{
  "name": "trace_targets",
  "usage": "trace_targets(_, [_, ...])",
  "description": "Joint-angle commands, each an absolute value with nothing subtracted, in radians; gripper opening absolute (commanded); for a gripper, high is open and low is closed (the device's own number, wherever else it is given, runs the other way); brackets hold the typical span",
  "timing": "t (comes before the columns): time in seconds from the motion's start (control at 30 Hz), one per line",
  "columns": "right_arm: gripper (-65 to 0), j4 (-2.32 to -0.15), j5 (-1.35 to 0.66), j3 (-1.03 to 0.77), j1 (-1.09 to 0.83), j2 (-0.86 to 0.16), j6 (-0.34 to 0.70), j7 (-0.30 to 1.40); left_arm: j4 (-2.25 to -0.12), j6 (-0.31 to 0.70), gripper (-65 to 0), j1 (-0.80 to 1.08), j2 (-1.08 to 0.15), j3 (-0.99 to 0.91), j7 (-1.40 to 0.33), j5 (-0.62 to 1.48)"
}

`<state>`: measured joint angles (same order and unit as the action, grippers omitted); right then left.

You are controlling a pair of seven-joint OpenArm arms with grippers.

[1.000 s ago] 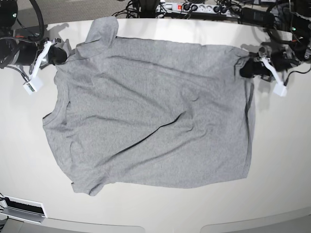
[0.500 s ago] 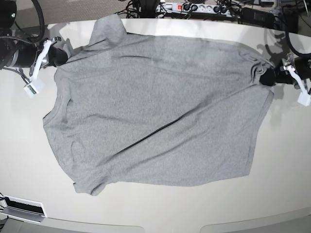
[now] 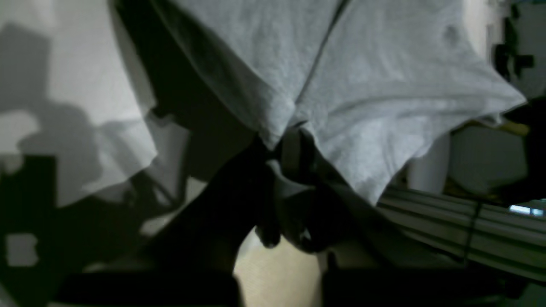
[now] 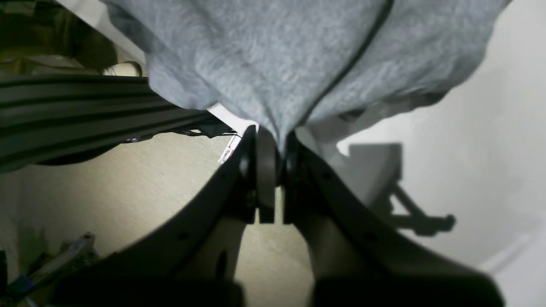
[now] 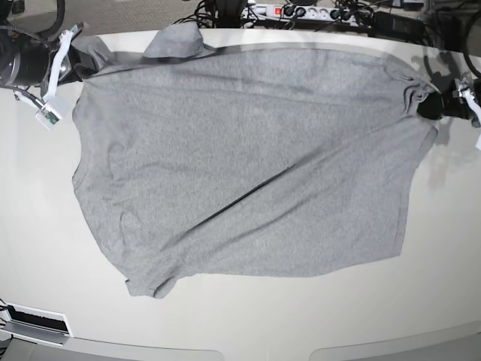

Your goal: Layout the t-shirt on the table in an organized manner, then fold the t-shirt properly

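The heather-grey t-shirt (image 5: 240, 165) lies spread over the off-white table (image 5: 240, 323), plain side up, with a diagonal crease across its middle. No lettering shows. My right gripper (image 5: 75, 68) is shut on the shirt's back left corner. In the right wrist view its fingers (image 4: 266, 170) pinch a bunch of grey cloth (image 4: 277, 55). At the far right my left gripper (image 5: 430, 107) is shut on the other back corner. The left wrist view shows the fabric (image 3: 384, 106) gathered into that gripper (image 3: 294, 145). The edge between the two grips is stretched nearly straight.
A power strip (image 5: 301, 11) and tangled cables run along the table's back edge. A white box (image 5: 34, 323) sits at the front left corner. One sleeve (image 5: 176, 41) is folded over at the back, near the table's edge.
Both grippers have moved apart and up with the shirt in them. The held edge has gone from slack to taut, and the shirt has slid back and widened.
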<state>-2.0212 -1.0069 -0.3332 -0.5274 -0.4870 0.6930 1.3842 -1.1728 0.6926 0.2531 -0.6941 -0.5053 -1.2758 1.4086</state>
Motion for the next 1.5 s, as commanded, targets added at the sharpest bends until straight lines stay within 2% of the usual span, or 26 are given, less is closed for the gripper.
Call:
trace_targets(0.0, [-65.0,-2.048,-1.021,-0.341,-0.547,-0.502,0.698,1.378,-1.185,0.698,-65.0,0.263,-0.728,-0.516,-1.287,1.441])
trace_targets(0.4, [-65.0,-2.158,-1.018,-0.342,-0.635,-0.502,0.698,1.393,-1.185,0.698,-65.0,0.318,-0.816,-0.516,-1.354,1.484])
trace_targets(0.6, [-65.0,-2.158,-1.013,-0.341,-0.606,-0.499,0.698,1.293,-1.185,0.698,-65.0,0.265,-0.805,-0.517,-1.229,1.484])
trace_targets(0.8, [-65.0,-2.157,-1.005,-0.34,-0.587,-0.496,0.698,1.202,-1.185,0.698,-65.0,0.176,-0.764,-0.517,-1.199,1.454])
trace_targets(0.9, [-65.0,-2.157,-0.906,-0.327,-0.584,-0.496,0.698,1.103,-1.185,0.698,-65.0,0.133,-0.731,-0.516,-1.172,1.386])
trace_targets(1.03, [-65.0,-2.157,-0.773,-0.287,-0.584,-0.496,0.698,0.97,-1.185,0.698,-65.0,0.116,-0.702,-0.516,-1.056,1.269])
trace_targets(1.23, [-65.0,-2.116,-0.654,-0.187,-0.516,-0.496,0.694,0.952,-1.185,0.698,-65.0,0.115,-0.695,-0.516,-0.947,1.175])
trace_targets(1.47, [-65.0,-1.944,-0.65,-0.117,-0.366,-0.496,0.631,0.953,-1.185,0.698,-65.0,0.115,-0.695,-0.516,-0.905,1.123])
